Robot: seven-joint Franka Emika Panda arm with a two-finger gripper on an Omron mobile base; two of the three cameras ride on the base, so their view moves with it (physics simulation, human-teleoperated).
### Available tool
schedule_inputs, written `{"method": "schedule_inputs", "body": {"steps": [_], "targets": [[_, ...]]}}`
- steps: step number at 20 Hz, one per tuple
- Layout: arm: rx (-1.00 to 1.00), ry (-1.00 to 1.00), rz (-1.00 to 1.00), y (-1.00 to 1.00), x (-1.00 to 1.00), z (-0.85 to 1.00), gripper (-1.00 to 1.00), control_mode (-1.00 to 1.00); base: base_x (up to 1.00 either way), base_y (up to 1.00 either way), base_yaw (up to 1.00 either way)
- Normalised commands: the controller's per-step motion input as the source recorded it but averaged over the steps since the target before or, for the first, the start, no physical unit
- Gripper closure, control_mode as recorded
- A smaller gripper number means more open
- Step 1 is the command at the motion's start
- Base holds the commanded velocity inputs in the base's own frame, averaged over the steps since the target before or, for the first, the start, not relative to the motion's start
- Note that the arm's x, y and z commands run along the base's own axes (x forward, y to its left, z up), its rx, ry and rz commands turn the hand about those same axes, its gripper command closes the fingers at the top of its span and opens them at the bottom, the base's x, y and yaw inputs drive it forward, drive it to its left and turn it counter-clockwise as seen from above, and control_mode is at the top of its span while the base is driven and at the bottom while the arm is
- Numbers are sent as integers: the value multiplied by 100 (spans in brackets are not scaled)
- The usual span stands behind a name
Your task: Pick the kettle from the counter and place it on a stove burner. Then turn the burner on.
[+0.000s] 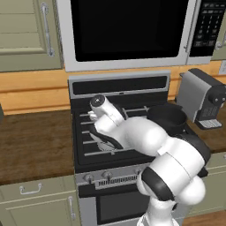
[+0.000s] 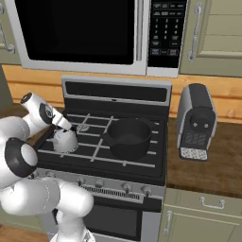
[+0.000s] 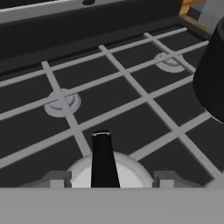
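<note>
The small silvery-white kettle (image 2: pixel 64 140) stands on the grates at the front left of the black cooktop (image 2: pixel 142 158), over a burner it hides. In the hand view its dome (image 3: pixel 131 175) and black handle (image 3: pixel 103 159) fill the bottom centre. My gripper (image 3: pixel 113 179) hangs just above it, open, with a fingertip (image 3: pixel 57 178) well clear of the handle on each side. In the left base view my arm covers most of the kettle (image 1: pixel 104 144). The rear left burner (image 3: pixel 61 103) is a bare grey ring. The brown counter (image 1: pixel 35 145) lies left of the stove.
A wide black pot (image 2: pixel 128 137) sits on the right side of the cooktop, well apart from the kettle. A coffee machine (image 2: pixel 196 120) stands on the counter to the right. Knobs (image 2: pixel 125 187) line the stove's front panel. A microwave (image 2: pixel 80 33) hangs overhead.
</note>
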Motion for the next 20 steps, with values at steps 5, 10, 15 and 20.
{"method": "schedule_inputs", "body": {"steps": [5, 10, 15, 20], "targets": [[0, -9, 1, 0, -21, 43, -100, -100, 0, 0, 0], [-2, -24, 18, 14, -96, 27, -100, -100, 0, 0, 0], [-9, -16, 30, 17, -100, -6, -100, -100, 0, 0, 0], [-12, -8, 33, 19, -100, -34, -100, -100, 0, 0, 0]]}}
